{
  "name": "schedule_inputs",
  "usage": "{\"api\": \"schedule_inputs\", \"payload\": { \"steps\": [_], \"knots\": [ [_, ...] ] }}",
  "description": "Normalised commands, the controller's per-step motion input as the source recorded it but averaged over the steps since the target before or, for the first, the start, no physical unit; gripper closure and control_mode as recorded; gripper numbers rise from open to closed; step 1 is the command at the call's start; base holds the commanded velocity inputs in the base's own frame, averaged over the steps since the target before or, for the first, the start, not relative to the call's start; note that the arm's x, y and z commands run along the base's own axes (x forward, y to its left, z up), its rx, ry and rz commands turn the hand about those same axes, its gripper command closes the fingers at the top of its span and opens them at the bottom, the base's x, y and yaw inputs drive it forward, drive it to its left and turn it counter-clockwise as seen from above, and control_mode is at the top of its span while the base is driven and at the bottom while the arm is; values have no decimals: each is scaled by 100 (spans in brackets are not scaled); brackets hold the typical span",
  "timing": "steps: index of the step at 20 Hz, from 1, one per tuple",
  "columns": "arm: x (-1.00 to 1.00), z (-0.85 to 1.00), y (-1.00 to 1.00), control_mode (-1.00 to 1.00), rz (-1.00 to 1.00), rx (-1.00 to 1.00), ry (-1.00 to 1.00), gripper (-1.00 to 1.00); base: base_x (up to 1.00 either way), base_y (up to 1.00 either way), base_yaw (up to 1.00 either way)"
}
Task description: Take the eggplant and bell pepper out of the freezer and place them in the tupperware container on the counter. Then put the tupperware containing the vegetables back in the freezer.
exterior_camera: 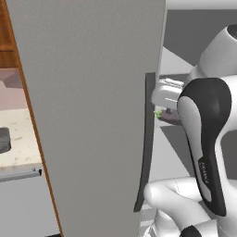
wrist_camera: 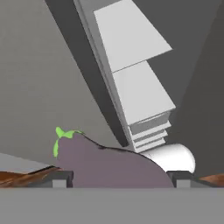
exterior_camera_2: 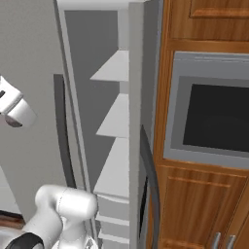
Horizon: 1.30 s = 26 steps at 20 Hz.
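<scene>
One long purple eggplant (wrist_camera: 109,168) with a green stem lies right between the two dark fingertips of the gripper (wrist_camera: 118,178).
Its jaws stand wide, one on each side of the eggplant, and a squeeze is hard to tell. The white arm hides most of the eggplant from the left base view. The tall grey freezer (exterior_camera: 92,115) stands open, its pale shelves (exterior_camera_2: 114,116) bare. A dark grey tupperware container (exterior_camera: 3,140), cut off at the edge, sits on the beige speckled counter (exterior_camera: 21,139).
</scene>
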Motion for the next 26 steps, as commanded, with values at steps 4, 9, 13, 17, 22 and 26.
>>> {"api": "schedule_inputs", "payload": {
  "steps": [4, 9, 13, 17, 22, 26],
  "knots": [
    [0, 0, 0, 100, 0, 0, 0, 100, -76, 97, 8],
    [0, 0, 0, 100, 0, 0, 0, 100, -8, 100, 9],
    [0, 0, 0, 100, 0, 0, 0, 100, 47, 100, 4],
    [0, 0, 0, 100, 0, 0, 0, 100, 65, 100, 2],
    [0, 0, 0, 100, 0, 0, 0, 100, 69, 89, 1],
    [0, 0, 0, 100, 0, 0, 0, 100, 68, 44, 0]
  ]
}}
